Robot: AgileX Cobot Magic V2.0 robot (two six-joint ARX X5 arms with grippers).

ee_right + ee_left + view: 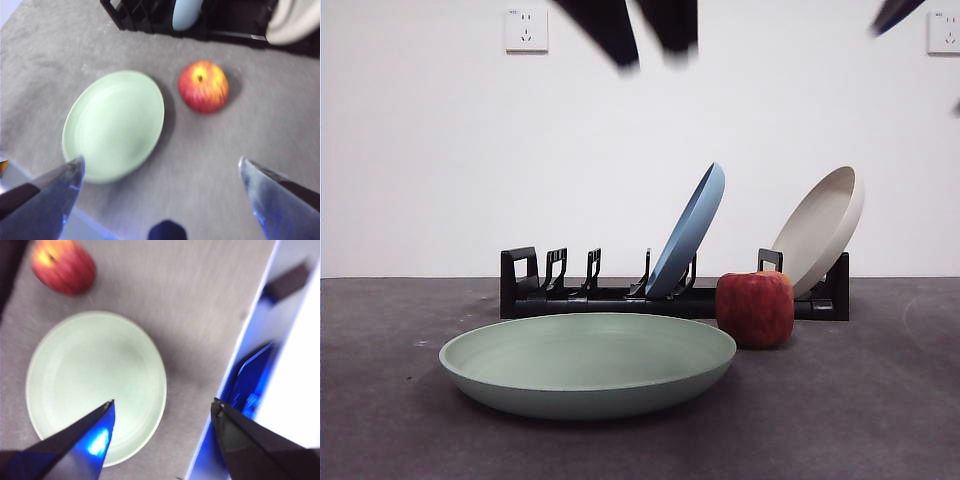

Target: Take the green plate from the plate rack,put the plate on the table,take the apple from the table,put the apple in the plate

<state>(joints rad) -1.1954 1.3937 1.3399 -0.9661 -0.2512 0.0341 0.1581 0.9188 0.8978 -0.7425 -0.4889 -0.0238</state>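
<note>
The green plate lies flat on the table, in front of the plate rack. The apple stands on the table just right of the plate, apart from it. My left gripper hangs open and empty high above the green plate, with the apple beyond it. In the front view it shows as two blurred dark jaws at the top. My right gripper is open and empty, high above the table, looking down on the plate and the apple.
A blue plate and a beige plate lean upright in the rack's slots. The rack stands right behind the apple. A dark arm tip shows at the top right corner. A white wall stands behind.
</note>
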